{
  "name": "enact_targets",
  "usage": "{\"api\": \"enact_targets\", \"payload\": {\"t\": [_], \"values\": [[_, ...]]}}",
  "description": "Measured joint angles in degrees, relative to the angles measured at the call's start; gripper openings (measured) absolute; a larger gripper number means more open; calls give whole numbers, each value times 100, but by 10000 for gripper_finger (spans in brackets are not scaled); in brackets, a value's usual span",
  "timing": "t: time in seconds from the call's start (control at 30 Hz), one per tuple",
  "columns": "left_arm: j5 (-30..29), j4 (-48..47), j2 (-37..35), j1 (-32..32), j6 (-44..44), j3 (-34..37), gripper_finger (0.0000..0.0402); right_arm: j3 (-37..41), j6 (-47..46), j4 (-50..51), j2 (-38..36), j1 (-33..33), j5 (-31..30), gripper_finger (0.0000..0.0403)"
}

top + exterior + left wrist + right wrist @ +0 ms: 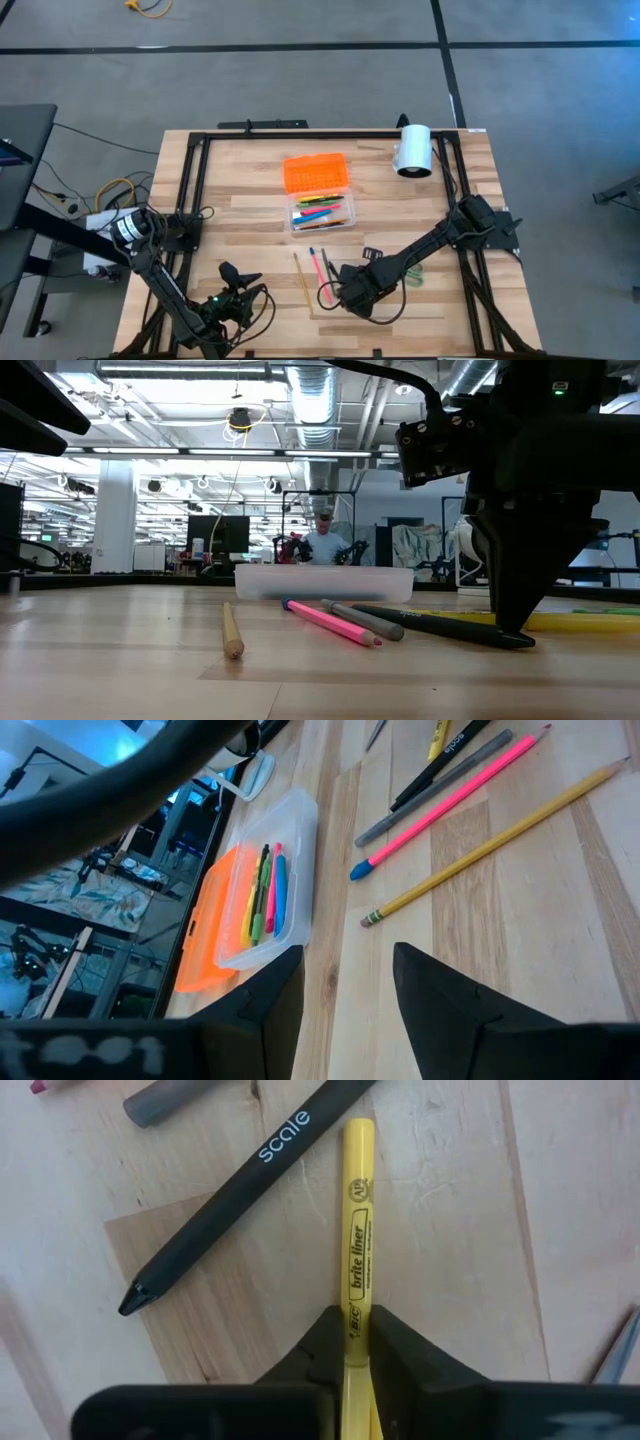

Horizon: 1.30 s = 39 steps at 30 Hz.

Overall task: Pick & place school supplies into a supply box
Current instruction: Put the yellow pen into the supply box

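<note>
My right gripper [356, 1342] points down at the table's near middle and is shut on a yellow highlighter [357, 1230]. Beside the highlighter lie a black pen [240, 1190], a grey pen [430, 790], a pink pencil [440, 805] and a wooden pencil [490, 835], all flat on the wood. The supply box [322, 212] stands farther back: a clear case with several pens inside and its orange lid [317, 172] folded open behind it. My left gripper [345, 1010] hovers open at the near left [235, 280], touching nothing. My right gripper pinches the highlighter's barrel [357, 1312] between its two fingers [400, 1345], one on each long side. The fingers come from above, pointing down, and lie across the highlighter. The highlighter lies flat on the table [450, 1230].
A white cylinder [413, 150] lies at the far right. A small green thing [414, 272] rests under the right arm. Black frame rails [190, 180] run along the table's sides and far edge. Bare wood [250, 210] stretches left of the box.
</note>
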State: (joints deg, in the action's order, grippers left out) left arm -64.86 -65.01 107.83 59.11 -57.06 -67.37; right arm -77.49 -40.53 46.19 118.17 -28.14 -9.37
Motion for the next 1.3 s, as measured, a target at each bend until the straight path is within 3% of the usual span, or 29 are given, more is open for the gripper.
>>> {"api": "enact_targets", "payload": {"t": [0.23,1.03,1.3], "values": [[0,0,0,-1,0,-2,146,2,0,0,0,0,-2,44],[0,0,0,-2,0,0,146,0,-2,10,2,-53,-162,16],[0,0,0,0,2,-2,146,-4,-3,109,9,-141,-196,27]]}}
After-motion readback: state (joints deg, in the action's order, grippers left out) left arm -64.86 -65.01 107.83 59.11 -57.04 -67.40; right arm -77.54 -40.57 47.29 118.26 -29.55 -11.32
